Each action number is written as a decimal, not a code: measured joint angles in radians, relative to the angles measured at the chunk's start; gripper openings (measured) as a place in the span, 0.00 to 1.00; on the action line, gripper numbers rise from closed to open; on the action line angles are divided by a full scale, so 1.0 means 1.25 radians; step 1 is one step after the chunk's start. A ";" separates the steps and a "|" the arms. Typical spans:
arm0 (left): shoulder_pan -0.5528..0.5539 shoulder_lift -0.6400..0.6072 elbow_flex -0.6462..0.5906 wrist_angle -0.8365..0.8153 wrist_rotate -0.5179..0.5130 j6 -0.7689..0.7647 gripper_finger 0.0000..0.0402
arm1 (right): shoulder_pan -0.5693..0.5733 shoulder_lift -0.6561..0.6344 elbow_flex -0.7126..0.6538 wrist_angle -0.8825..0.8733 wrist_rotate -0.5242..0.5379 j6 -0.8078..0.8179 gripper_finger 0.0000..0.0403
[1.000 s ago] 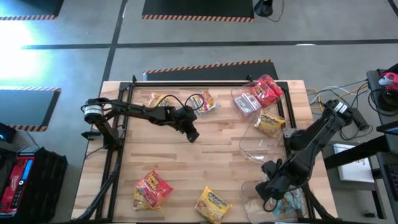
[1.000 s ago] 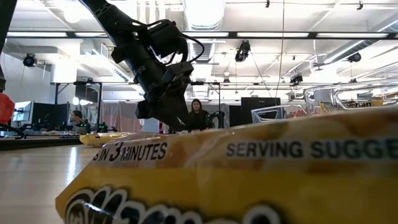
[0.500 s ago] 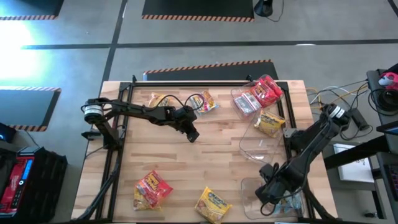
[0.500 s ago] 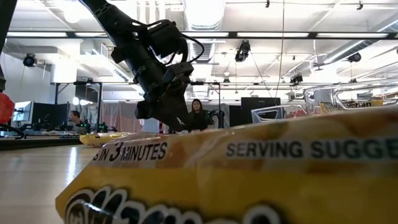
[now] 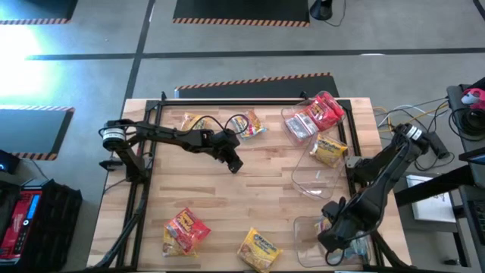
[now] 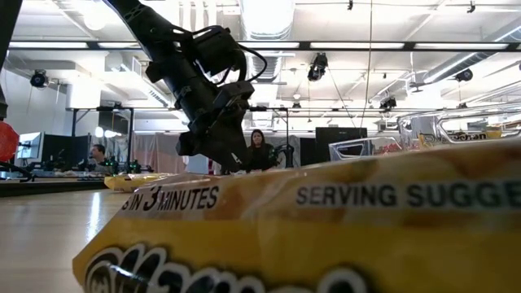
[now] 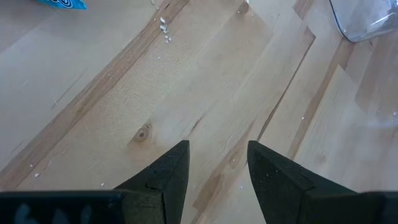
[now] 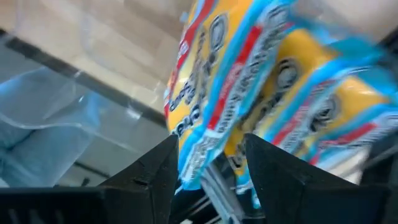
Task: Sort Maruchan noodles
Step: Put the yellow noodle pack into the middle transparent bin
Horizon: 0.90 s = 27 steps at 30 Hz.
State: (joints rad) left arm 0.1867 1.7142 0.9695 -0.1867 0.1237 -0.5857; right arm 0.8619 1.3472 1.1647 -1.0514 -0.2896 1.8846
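Note:
Maruchan noodles lie about the table: two yellow-orange packets [image 5: 195,121] [image 5: 250,123] at the far left, a red one [image 5: 184,230] and a yellow one [image 5: 260,248] near the front edge; the yellow one fills the low view [image 6: 326,228]. Red packets [image 5: 324,111] and a yellow packet [image 5: 328,150] sit in clear tubs. My right gripper [image 8: 211,165] [image 5: 335,244] stands open over the near-right tub [image 5: 307,233], just above light blue and yellow packets [image 8: 261,81]. My left gripper [image 7: 217,162] [image 5: 233,163] is open above bare wood at mid-table. My right gripper points down at the blue and yellow packets in the tub. One packet's lower edge [image 8: 188,177] shows right beside a fingertip [image 8: 166,163]; whether they touch, I cannot tell.
Three clear tubs line the right side: far [image 5: 297,125], middle [image 5: 314,178] and near. A dark metal frame [image 5: 151,114] runs along the table's left and far edges. Bare wood lies at the table's middle [image 5: 258,189]. People sit in the room behind [image 6: 259,150].
My right gripper has shifted a little toward the table's near right corner, staying over the near-right tub.

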 joint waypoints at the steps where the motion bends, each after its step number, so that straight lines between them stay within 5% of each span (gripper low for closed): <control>1: 0.000 0.000 0.000 0.000 0.000 -0.001 0.36 | 0.000 -0.004 0.010 -0.021 0.017 0.000 0.43; 14: -0.011 0.000 0.002 0.017 0.052 -0.079 0.36 | -0.033 -0.013 0.051 -0.053 0.633 -0.108 0.41; 27: -0.229 0.000 0.003 0.094 0.103 -0.252 0.36 | -0.159 -0.006 0.050 0.035 0.672 -0.451 0.35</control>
State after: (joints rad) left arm -0.0991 1.7142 0.9733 -0.0687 0.2521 -0.9003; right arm 0.6632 1.3396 1.2266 -1.0072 0.5499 1.3203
